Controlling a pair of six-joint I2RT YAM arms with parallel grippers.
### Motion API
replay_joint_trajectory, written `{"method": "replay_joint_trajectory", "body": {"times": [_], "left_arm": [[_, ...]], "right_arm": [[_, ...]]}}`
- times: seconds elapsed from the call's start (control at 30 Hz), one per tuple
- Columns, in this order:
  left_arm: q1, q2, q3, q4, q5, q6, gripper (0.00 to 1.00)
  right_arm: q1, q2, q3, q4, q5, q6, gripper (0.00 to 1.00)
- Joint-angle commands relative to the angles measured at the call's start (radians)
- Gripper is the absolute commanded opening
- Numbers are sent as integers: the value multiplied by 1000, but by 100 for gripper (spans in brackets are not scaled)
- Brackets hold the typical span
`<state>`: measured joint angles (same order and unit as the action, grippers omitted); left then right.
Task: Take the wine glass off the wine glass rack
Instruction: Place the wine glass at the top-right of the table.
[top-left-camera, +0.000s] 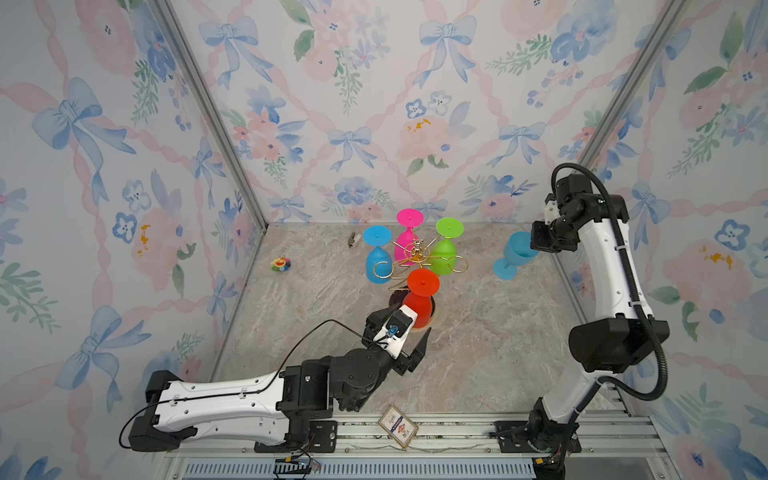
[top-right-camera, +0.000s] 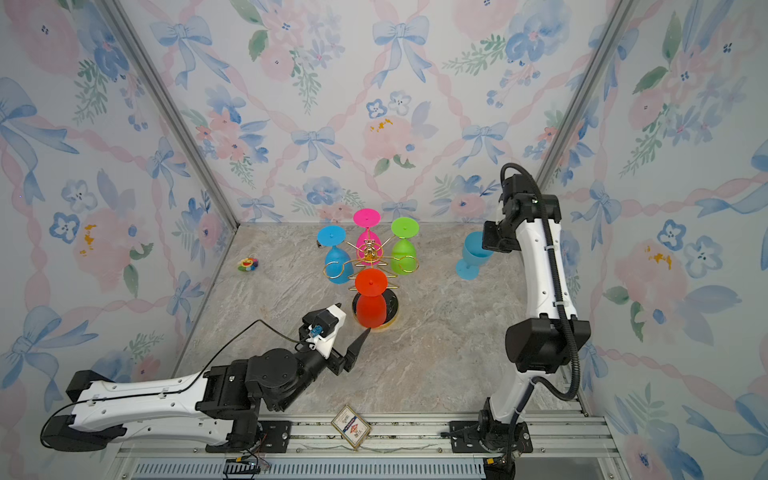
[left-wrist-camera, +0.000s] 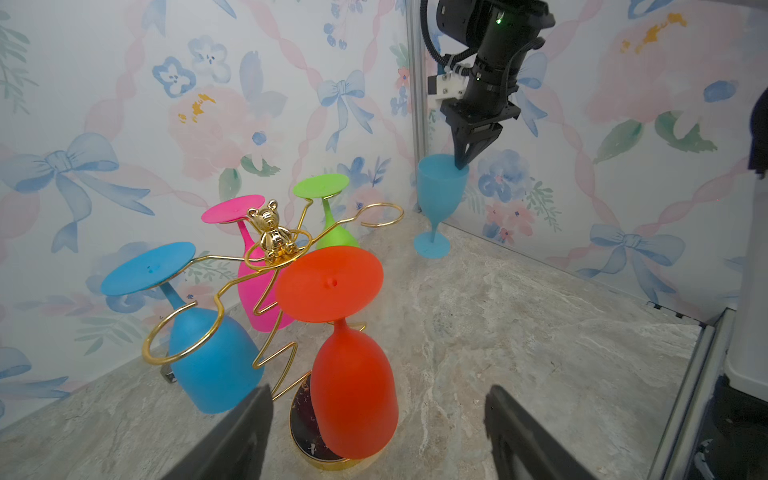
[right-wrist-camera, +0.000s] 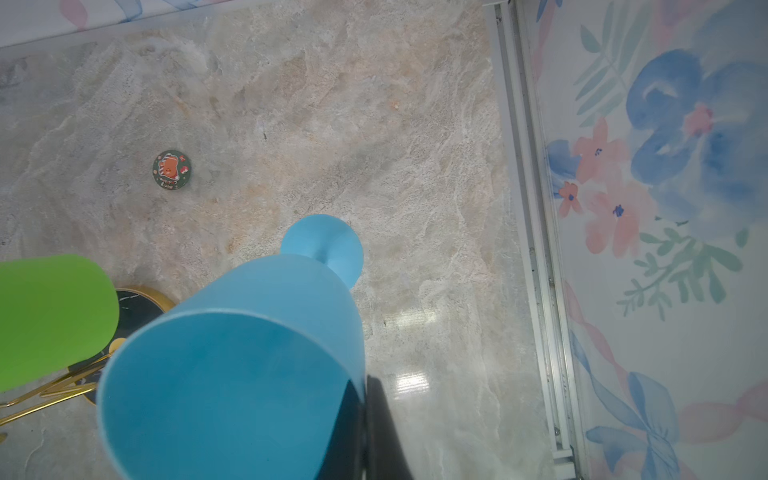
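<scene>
Just ahead of your left gripper (left-wrist-camera: 376, 390), whose jaws stood wide apart and empty, the red wine glass (left-wrist-camera: 353, 374) hung upside down on the wine glass rack (left-wrist-camera: 274, 241) at mid-table. A blue glass (top-left-camera: 378, 268), a pink glass (top-left-camera: 405, 245) and a green glass (top-left-camera: 444, 255) filled its far loops. A small toy (top-left-camera: 281, 264) and a card (top-left-camera: 397, 427) lay well clear. Only the right wrist view showed a round badge (right-wrist-camera: 171, 170). Your left arm stretched high and forward. Your right gripper (left-wrist-camera: 463, 160) pointed down, clenched on the rim of an upright light-blue glass (left-wrist-camera: 440, 187).
</scene>
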<state>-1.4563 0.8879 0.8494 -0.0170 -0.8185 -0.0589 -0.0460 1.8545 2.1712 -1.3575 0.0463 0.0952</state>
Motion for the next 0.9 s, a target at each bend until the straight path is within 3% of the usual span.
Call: {"method": "replay_joint_trajectory", "body": {"times": [0.0, 0.33, 0.87], "left_arm": [[6, -25, 13, -6, 44, -68, 82], [8, -34, 8, -7, 31, -78, 82], [17, 5, 20, -9, 56, -75, 82]], "right_arm": [[-10, 74, 87, -22, 7, -11, 0], [-11, 321, 317, -85, -36, 3, 0], [0, 425, 337, -63, -25, 22, 0]]}}
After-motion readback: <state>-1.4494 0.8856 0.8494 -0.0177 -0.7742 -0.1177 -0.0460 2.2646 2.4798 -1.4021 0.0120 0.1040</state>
